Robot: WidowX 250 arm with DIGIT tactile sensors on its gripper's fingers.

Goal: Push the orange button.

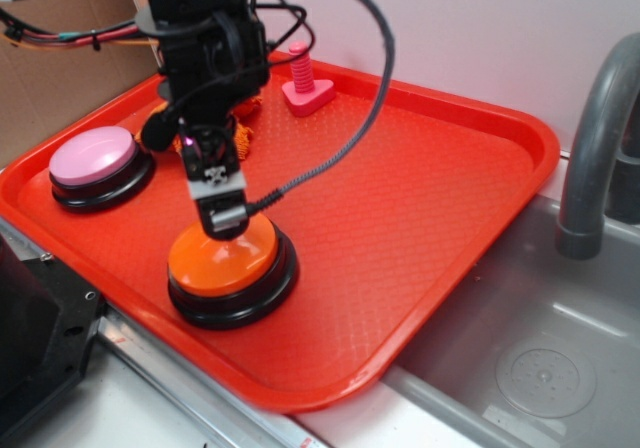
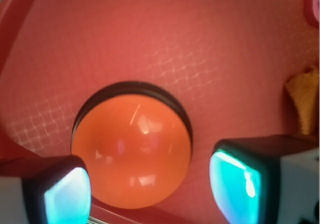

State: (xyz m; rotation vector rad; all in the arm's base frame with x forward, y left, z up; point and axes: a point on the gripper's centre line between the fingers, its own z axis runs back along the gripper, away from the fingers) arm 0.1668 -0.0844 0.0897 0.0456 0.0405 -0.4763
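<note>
The orange button (image 1: 225, 260), a glossy orange dome on a black ring base, sits at the front of the red tray (image 1: 450, 178). My gripper (image 1: 226, 220) points straight down over the back part of the dome, at or just above its surface; I cannot tell if it touches. In the wrist view the button (image 2: 132, 149) fills the lower middle. My gripper (image 2: 150, 194) is open, with its teal-padded fingers (image 2: 235, 186) wide apart on either side of the dome's near edge and holding nothing.
A pink-lilac button (image 1: 92, 158) stands at the tray's left. A pink screw-shaped toy (image 1: 305, 83) stands at the back. An orange knitted cloth (image 2: 302, 101) lies behind my arm. A grey sink (image 1: 520, 368) and faucet (image 1: 590, 138) are to the right of the tray.
</note>
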